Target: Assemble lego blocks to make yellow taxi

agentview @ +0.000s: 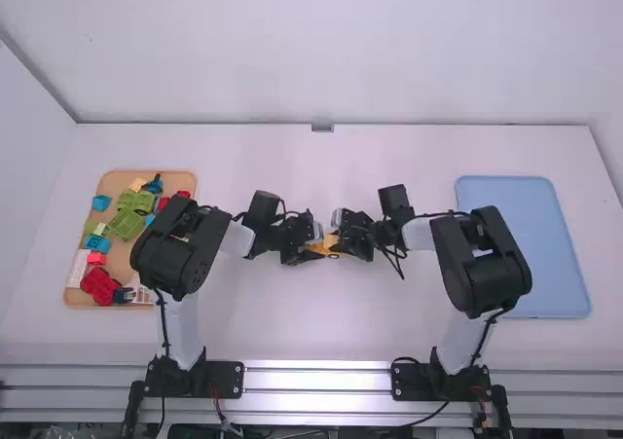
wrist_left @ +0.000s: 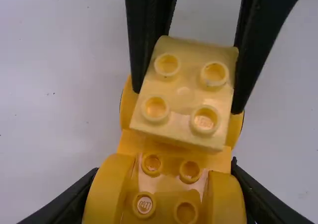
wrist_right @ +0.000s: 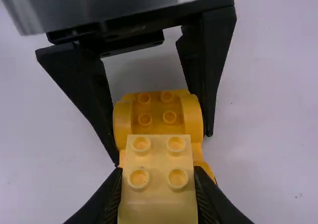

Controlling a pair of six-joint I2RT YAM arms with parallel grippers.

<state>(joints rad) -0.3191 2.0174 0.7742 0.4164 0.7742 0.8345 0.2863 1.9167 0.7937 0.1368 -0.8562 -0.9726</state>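
Tbl ctr, high view: 2 grippers, 2 yel pcs. L gripper (agentview: 313,248), fingers part-open, grips 1 yel car base (wrist_left: 167,186), 4 studs visible. R gripper (agentview: 341,237), fingers part-open, has 1 pale-yel block (wrist_right: 158,182), 4 studs, over base's end; can't tell if seated. 1 tan tray (agentview: 117,181) w/ mixed blocks @ 9 o'clock; 1 blue tray (agentview: 531,244) @ 3.

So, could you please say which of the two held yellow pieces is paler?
The squarish block in the right gripper; the piece with rounded sides in the left gripper is a deeper yellow.
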